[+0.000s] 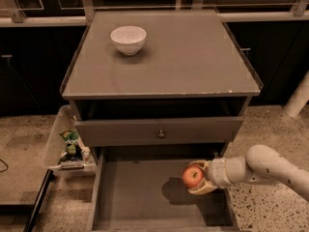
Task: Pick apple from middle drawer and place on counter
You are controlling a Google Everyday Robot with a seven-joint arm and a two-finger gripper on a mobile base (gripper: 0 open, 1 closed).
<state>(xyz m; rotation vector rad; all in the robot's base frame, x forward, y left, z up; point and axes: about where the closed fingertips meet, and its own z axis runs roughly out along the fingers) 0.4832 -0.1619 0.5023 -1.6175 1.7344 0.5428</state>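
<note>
Your fingers (203, 191) are clamped on the apple (192, 176). The counter (183, 57) is the big grey top, and the middle drawer (140, 192) sits pulled out below its front edge. The gripper (194, 177) hangs over the drawer's right side, below the counter's front-right corner. The white bowl (128, 38) sits near the back-left corner.

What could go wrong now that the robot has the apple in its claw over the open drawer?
The apple is held in the gripper above the middle drawer floor; it could slip and drop back. On the way up to the counter, it might bump the knobbed drawer front or the counter's front edge, which lie between.
</note>
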